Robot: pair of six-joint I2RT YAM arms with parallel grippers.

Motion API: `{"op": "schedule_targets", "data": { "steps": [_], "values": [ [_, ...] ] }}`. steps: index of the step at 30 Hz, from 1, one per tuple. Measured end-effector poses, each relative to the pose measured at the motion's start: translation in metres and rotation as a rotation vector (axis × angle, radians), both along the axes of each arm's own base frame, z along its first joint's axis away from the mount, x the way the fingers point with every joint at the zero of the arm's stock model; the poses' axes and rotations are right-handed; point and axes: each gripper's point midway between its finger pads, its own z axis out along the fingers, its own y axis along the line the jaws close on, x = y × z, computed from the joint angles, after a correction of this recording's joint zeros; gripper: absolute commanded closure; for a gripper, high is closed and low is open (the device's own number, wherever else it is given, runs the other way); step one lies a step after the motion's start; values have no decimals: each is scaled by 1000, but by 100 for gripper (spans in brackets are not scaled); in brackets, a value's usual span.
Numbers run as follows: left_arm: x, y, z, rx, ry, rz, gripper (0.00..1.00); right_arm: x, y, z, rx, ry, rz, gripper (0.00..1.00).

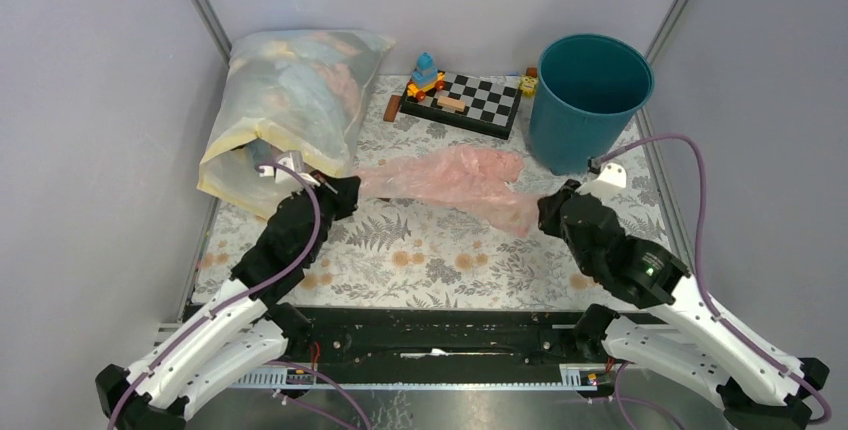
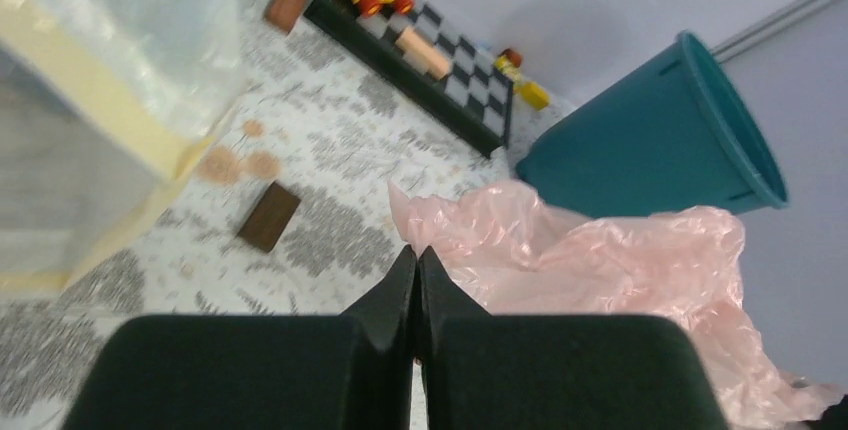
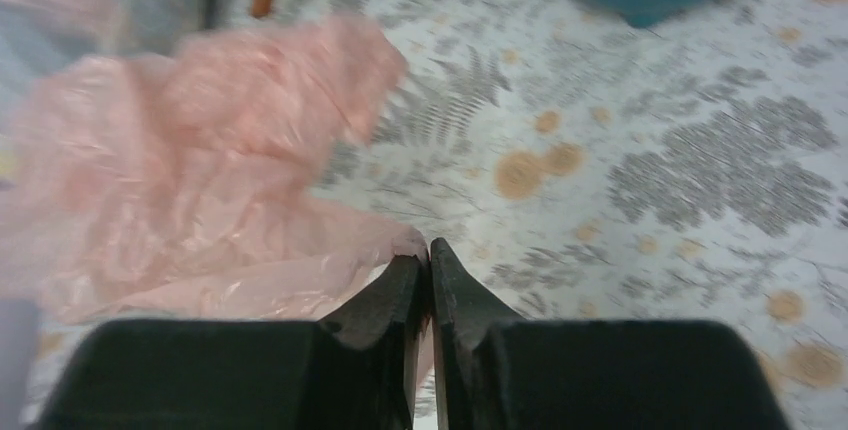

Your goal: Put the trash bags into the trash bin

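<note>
Both grippers are closed on the trash bag [image 1: 455, 175]. The left gripper [image 2: 416, 255] pinches one end and the right gripper [image 3: 428, 250] the other, so the pink film lies drawn out between them, well above the table [image 1: 430, 250]. The trash bin [image 1: 585, 115] stands upright just ahead of the right gripper and well across from the left. To do this well, both should rise together until the slack middle clears the rim, then close in over the opening before releasing.
</note>
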Motion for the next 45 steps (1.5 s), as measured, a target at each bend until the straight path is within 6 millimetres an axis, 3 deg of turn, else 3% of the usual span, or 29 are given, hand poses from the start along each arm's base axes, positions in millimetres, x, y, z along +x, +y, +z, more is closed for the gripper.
{"op": "schedule_targets", "data": {
  "steps": [3,7,11,13,17,20,26,33,37,45],
  "values": [
    [-7,9,-27,17,71,29,100,-3,-14,-37,-59,52,-57,91],
    [-20,21,-89,83,242,72,100,-13,-34,-90,-122,158,-158,91],
    [-34,28,-120,103,358,91,100,-17,-42,-103,-97,178,-219,85],
    [-37,29,-123,95,375,90,100,-18,-42,-103,-89,174,-226,77],
    [-46,24,-129,77,395,42,100,-20,-33,-107,-141,187,-122,37],
    [-58,7,-137,50,426,-69,100,-27,-11,-115,-156,218,43,27],
    [-78,-31,-137,-6,473,-295,100,-43,30,-120,-135,239,334,18],
    [-97,-58,-126,-34,498,-462,100,-47,54,-108,-153,239,490,11],
    [-100,-66,-113,-55,477,-509,100,-37,57,-102,-233,220,515,0],
    [-105,-71,-94,-63,455,-559,100,-13,51,-96,-377,180,477,0]
  ]
}}
